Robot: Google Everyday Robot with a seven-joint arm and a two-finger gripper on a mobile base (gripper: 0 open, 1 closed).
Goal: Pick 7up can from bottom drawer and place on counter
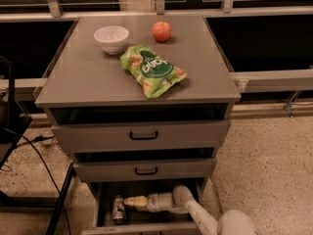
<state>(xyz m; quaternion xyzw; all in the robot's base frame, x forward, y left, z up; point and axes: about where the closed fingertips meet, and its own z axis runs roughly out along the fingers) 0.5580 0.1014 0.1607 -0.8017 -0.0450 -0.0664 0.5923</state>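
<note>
A speckled stone floor (274, 151) and dark window panes surround a grey cabinet whose counter (88, 82) carries a white bowl (111, 37), a red apple (162, 31) and a green snack bag (152, 70). The two upper drawers (142, 136) stand slightly ajar, while the bottom drawer (142, 227) is pulled out.

The 7up can (118, 208) sits in the left part of that drawer, near its left wall. The end effector (129, 201) reaches in from the right on a white arm (195, 214), low under the middle drawer's front, its tip just beside the can's upper half. It is open wide; whether it is already touching the can I cannot tell.

The step in hand looks like closing in for the grasp. To do it well, the approach should stay level and centred on the can's body, since a push off-centre could roll or tip it toward the left wall. Once the grip is made, the lift likely has to come outward before upward, because the middle drawer's front hangs close above. The free counter area in front of the bowl seems a good place to set it down.

The can looks small and silvery with darker print, dim in the drawer's shadow. It seems to stand upright, though that is not certain.
</note>
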